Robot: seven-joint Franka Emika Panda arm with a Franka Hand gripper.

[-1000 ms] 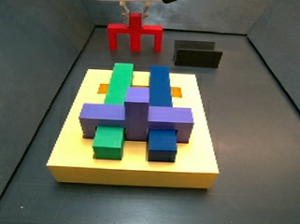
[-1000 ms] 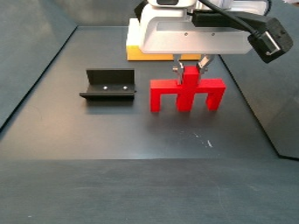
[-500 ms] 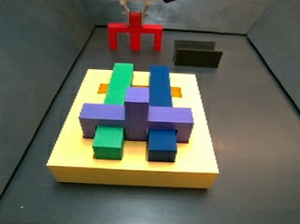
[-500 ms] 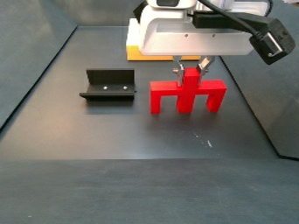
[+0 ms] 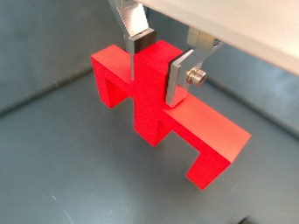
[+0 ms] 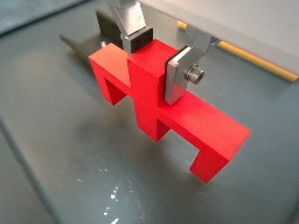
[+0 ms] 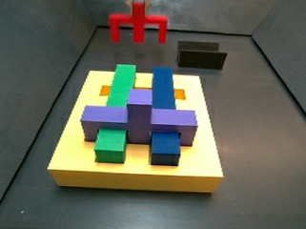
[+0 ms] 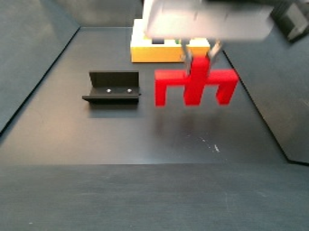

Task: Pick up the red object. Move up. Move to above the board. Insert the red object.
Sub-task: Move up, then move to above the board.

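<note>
The red object [image 5: 163, 114] is a bar with legs and a central post. My gripper [image 5: 160, 63] is shut on that post, one finger plate on each side, as both wrist views show [image 6: 159, 59]. In both side views the red object [image 7: 141, 26] [image 8: 194, 83] hangs a little above the dark floor, with a faint shadow under it. The gripper [image 8: 200, 43] is blurred above it. The board [image 7: 77, 163] is a yellow slab with purple, green and blue blocks and orange slots, apart from the red object. Only its edge [image 8: 147, 54] shows behind the arm.
The fixture [image 7: 201, 56] [image 8: 112, 88], a dark L-shaped bracket, stands on the floor beside the red object. Grey walls enclose the dark floor on all sides.
The gripper has risen with the red object in it. The object has left the floor and now hangs above it. The board and fixture have not moved.
</note>
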